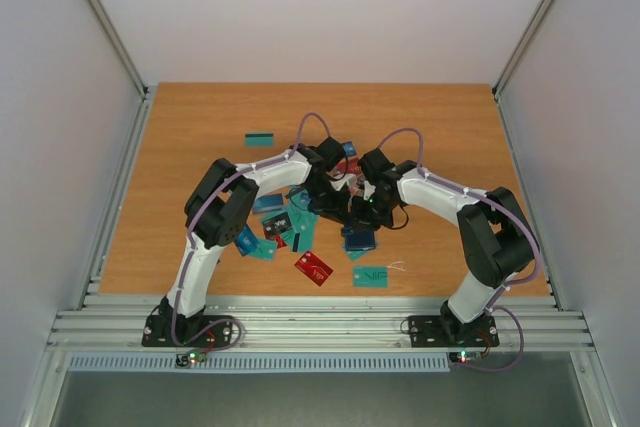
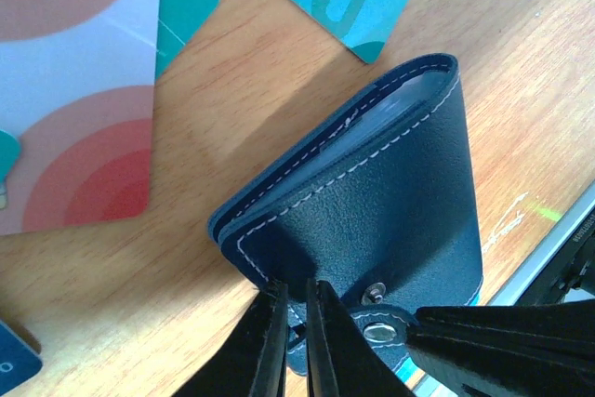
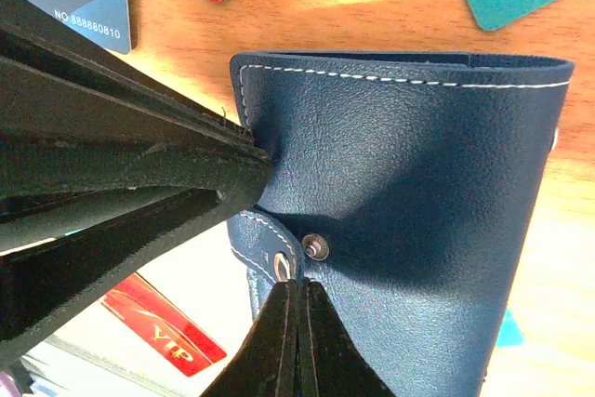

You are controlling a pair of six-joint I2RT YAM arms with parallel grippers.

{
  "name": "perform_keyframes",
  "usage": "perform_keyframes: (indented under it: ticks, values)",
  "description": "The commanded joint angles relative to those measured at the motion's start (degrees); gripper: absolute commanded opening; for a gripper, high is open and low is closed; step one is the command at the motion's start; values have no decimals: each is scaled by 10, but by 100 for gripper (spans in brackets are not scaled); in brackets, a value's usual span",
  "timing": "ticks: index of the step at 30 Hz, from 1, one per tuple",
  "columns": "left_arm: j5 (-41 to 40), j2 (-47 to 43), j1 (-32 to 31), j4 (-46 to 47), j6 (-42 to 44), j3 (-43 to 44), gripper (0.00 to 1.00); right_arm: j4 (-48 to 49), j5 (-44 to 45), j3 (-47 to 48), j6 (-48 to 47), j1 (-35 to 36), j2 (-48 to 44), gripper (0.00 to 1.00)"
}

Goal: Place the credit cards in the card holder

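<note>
Holder (image 2: 372, 220): navy, white-stitched, folded, at mid-table between both arms' tips.
Left end effector (image 2: 296, 293): fingers nearly together, clamped on the holder's edge beside the clasp tab (image 3: 270, 244).
Right end effector (image 3: 297, 293): fingers pressed together, tips at the tab; whether they pinch it cannot be told.
Cards: scattered on the table (image 1: 200, 127) around the holder. Items include a red card (image 1: 314, 267) and a teal card (image 1: 370, 276) toward the near edge, a teal striped card (image 1: 260, 137) farther back, and a white card with red rings (image 2: 74, 90) near the holder.
</note>
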Motion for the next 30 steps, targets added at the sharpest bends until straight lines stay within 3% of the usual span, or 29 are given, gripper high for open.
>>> perform_keyframes:
  ticks: [1,30]
  values:
    - [-16,23,-2,-16,14,12,9,-10,14,14,-9,3,-4,1]
    - [-29,34,-2,-41,33,28,8,-11,41,14,-15,3,22,1]
